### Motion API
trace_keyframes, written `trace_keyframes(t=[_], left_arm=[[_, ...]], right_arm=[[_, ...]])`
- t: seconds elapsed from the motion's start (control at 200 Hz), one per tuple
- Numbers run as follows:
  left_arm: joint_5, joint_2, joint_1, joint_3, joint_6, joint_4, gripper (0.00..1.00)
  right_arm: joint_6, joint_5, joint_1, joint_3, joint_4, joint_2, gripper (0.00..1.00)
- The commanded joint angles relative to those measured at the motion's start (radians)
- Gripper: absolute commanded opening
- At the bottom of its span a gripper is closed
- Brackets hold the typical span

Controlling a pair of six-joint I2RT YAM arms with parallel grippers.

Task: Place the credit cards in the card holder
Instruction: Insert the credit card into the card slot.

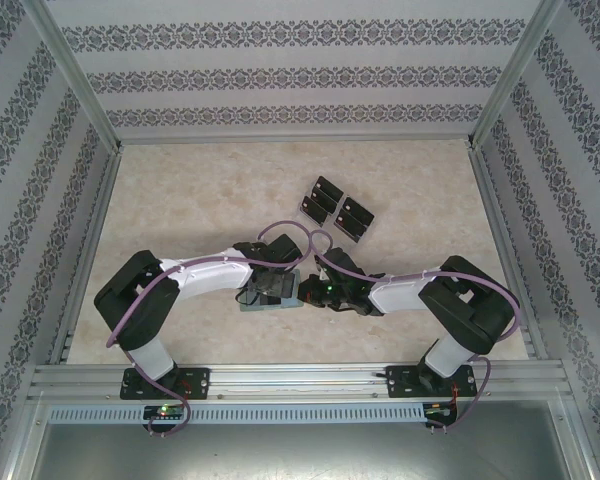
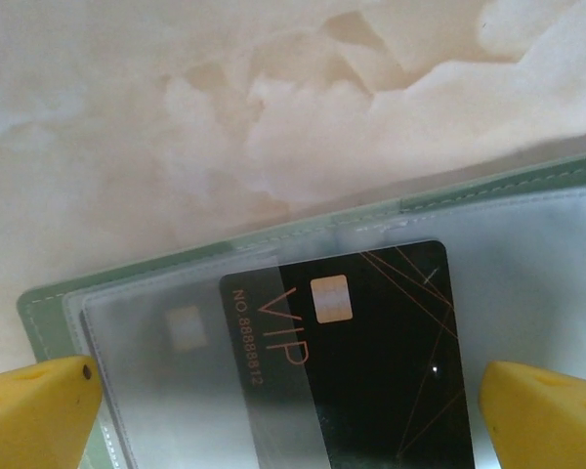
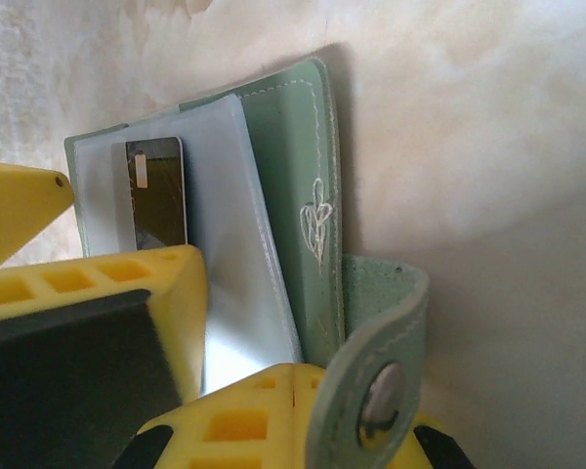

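Black card point(image 2: 376, 366) half under frosted sleeve point(image 2: 156, 386)

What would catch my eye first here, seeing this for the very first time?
A black VIP card sits half-tucked in a clear sleeve of the open green wallet, between the wide yellow fingers of the left gripper. The right gripper pinches the wallet's edge, and more black cards lie farther back on the table.

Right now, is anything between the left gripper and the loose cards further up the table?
Nothing on the table does. The open left gripper hangs over the card holder; the credit cards lie beyond, with bare surface between. The purple cables loop above that stretch.
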Motion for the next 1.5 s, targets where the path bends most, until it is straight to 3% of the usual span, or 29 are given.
trace_keyframes(t=[0.0,0.49,1.494], left_arm=[[-0.024,0.009,-0.014,0.013,-0.029,0.003,1.00],[-0.092,-0.044,-0.011,-0.043,-0.035,-0.048,1.00],[-0.118,-0.161,0.045,-0.142,-0.034,-0.071,1.00]], right_arm=[[0.012,-0.001,0.012,-0.016,0.028,0.019,0.00],[0.029,0.033,0.009,-0.029,-0.010,0.024,0.00],[0.030,0.033,-0.001,-0.011,-0.041,0.024,0.00]])
